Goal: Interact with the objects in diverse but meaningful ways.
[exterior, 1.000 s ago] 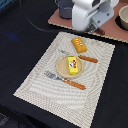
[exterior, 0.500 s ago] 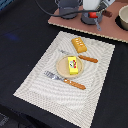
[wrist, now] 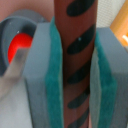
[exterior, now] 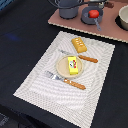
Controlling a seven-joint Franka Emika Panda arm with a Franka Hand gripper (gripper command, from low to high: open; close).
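In the exterior view a striped placemat (exterior: 70, 72) fills the middle of the frame, bearing a round tan plate (exterior: 64, 68) with the yellow box with red label (exterior: 73, 65) on it, a wooden-handled fork (exterior: 65, 80) below, a knife (exterior: 81, 56) above and the orange ridged block (exterior: 78, 45) beyond that. Along the top edge, on a pinkish board (exterior: 110, 29), sit the dark grey two-handled pot (exterior: 69, 7) and the red tomato (exterior: 93, 14), partly cut off. The arm is hard to make out there. Only the wrist view shows the gripper (wrist: 77, 75), its green-padded fingers (wrist: 53, 75) pinching the brown sausage (wrist: 76, 60) upright, the tomato blurred behind.
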